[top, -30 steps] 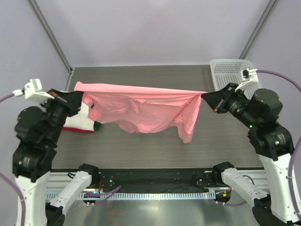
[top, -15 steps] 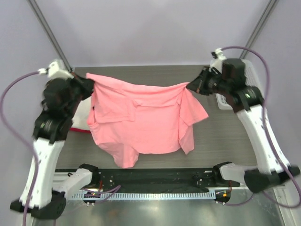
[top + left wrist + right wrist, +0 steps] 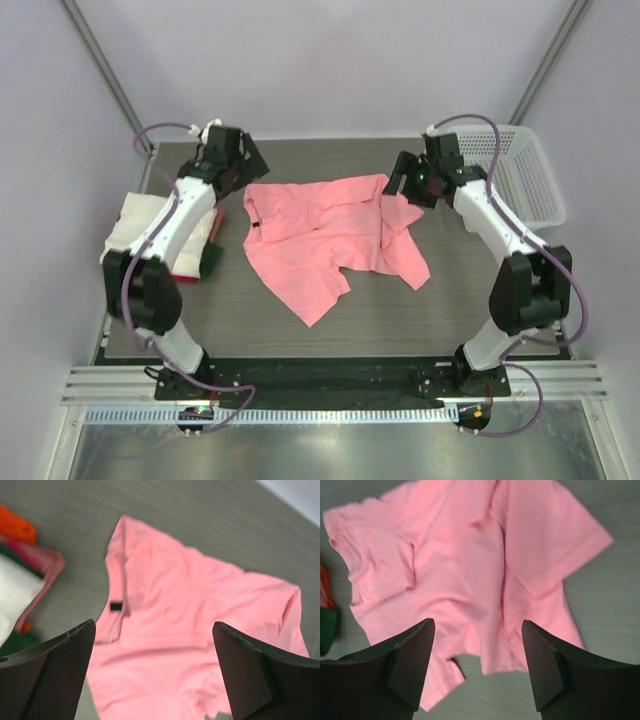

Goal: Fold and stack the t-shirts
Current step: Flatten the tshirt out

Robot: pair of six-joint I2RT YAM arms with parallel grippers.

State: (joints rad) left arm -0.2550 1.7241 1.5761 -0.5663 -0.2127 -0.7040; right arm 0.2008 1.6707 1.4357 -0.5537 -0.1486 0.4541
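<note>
The salmon-pink t-shirt [image 3: 325, 235] lies loose and rumpled on the dark table, collar toward the left and one sleeve folded over on the right. My left gripper [image 3: 238, 165] hovers above its far-left corner, open and empty. In the left wrist view the pink t-shirt [image 3: 190, 615] spreads below the left gripper [image 3: 154, 625]. Above the far-right corner my right gripper [image 3: 403, 182] is open too, holding nothing. The right wrist view has the pink t-shirt [image 3: 465, 560] beneath the right gripper [image 3: 477, 622]. A white folded t-shirt [image 3: 150, 225] tops a stack at the left, with a red edge [image 3: 185, 270] under it.
A white mesh basket [image 3: 515, 170] stands at the table's far right. The folded stack [image 3: 15, 580] sits close to the pink shirt's collar side, with green cloth [image 3: 212, 258] at its near corner. Bare tabletop [image 3: 450, 310] runs along the near side.
Both grippers have opened and let go of the pink t-shirt. It has dropped from being stretched in the air onto the table. Both arms have reached toward the far side.
</note>
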